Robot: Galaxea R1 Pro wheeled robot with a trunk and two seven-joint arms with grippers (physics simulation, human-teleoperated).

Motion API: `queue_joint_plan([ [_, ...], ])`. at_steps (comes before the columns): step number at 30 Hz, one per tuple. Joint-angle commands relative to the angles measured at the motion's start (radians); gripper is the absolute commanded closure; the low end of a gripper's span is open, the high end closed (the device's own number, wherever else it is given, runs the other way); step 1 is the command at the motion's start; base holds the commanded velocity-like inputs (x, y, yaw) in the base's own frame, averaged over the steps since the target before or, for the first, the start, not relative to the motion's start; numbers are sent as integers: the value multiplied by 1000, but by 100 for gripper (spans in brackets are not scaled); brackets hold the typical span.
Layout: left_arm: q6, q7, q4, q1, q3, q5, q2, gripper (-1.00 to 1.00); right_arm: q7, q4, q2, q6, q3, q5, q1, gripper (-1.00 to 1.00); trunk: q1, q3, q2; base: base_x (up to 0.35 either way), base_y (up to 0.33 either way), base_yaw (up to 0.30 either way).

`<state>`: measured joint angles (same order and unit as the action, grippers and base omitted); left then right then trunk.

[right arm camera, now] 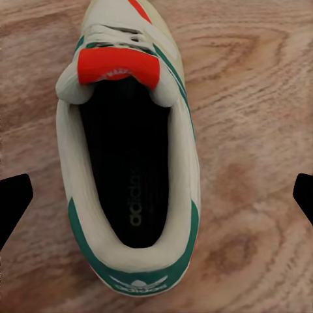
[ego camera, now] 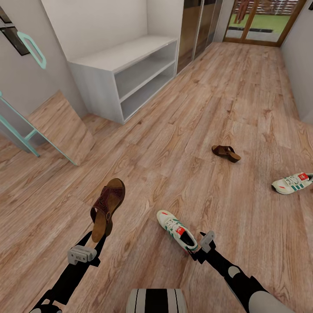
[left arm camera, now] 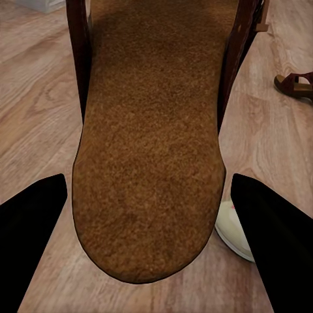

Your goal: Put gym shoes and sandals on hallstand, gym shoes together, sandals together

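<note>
My left gripper (ego camera: 99,237) is shut on the heel of a dark brown sandal (ego camera: 107,206), held tilted above the corridor floor (ego camera: 182,130). In the left wrist view its tan footbed (left arm camera: 150,143) lies between the black fingers (left arm camera: 29,241). The right gripper (ego camera: 195,248) is open over the heel of a white gym shoe (ego camera: 176,228) lying on the floor; in the right wrist view the shoe (right arm camera: 130,163) sits between widely spread fingertips (right arm camera: 13,199). The other sandal (ego camera: 226,152) and the other gym shoe (ego camera: 292,182) lie farther right. The light-grey hallstand (ego camera: 108,58) stands at the back left.
A mirror in a teal frame (ego camera: 56,126) leans on the left wall beside the hallstand. Dark sliding doors (ego camera: 195,26) line the wall past it, and a glazed door (ego camera: 261,21) ends the corridor. A grey wall (ego camera: 300,65) runs along the right.
</note>
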<state>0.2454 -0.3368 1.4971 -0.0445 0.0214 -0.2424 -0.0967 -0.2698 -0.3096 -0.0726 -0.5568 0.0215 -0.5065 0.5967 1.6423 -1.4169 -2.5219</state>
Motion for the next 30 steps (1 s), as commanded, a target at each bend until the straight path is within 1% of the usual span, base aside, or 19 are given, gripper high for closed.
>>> queue_joint_plan([
  [1, 0, -1, 0, 0, 0, 0, 0, 100, 0, 1, 0, 0, 0, 0, 0, -100, 0, 0, 0, 0, 0, 14],
  [9, 0, -1, -4, 0, 0, 0, 0, 100, 1, 2, 0, 0, 0, -1, 0, -100, 0, -7, 0, 0, 0, 59],
  [17, 0, -1, -25, 0, 0, 1, 0, 100, 5, 3, 1, 0, 0, -1, 0, -100, 0, -15, 0, 0, 0, 70],
  [30, 0, -1, -34, 0, -1, 0, 0, 100, 7, 8, -1, -1, 0, -1, 0, -100, 0, -18, 0, 0, 0, 14],
])
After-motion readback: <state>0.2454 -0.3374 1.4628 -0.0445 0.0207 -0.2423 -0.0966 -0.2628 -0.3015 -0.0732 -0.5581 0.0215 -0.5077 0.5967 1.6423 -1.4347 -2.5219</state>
